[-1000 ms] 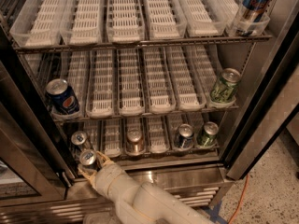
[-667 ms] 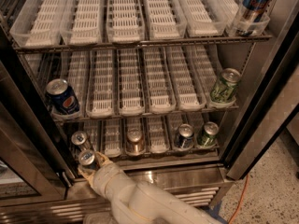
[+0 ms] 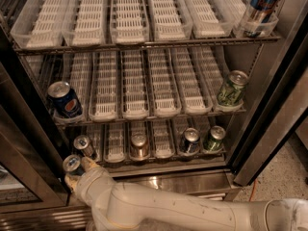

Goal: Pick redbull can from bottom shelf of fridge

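Leftward since 1 s ago: tool (image 3: pixel 79 172) and redbull can (image 3: pixel 72 163) have slid toward the dark door frame (image 3: pixel 36 129).
Closed on the can, the tool sits at the front-left corner of the bottom shelf (image 3: pixel 162 141) of the fridge (image 3: pixel 269 95), 1 finger (image 3: pixel 89 163) right of the can. The twin slim can (image 3: pixel 83 143) stands just behind, a copper-brown can (image 3: pixel 139 146) farther right. The held can stands upright, silver top up, long axis vertical.
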Motion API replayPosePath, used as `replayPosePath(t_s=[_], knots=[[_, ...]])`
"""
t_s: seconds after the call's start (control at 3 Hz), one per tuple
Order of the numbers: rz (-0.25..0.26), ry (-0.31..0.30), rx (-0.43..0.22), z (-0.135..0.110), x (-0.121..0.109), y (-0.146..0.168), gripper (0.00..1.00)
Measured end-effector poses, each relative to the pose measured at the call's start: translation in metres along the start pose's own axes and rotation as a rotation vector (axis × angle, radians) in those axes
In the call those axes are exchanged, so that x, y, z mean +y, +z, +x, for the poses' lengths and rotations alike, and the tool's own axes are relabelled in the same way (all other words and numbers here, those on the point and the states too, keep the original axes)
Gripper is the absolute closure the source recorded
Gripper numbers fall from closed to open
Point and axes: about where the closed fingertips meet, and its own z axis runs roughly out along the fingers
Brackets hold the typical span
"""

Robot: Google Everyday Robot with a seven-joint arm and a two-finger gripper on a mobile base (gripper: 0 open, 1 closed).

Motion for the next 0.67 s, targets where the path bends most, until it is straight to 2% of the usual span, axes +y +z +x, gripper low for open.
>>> replayPosePath(t_s=[0.33, 0.67], knots=[[0.003, 0.001, 0.0, 0.001, -0.002, 0.0, 1.0], [0.029, 0.036, 0.014, 0.014, -0.001, -0.009, 1.0]])
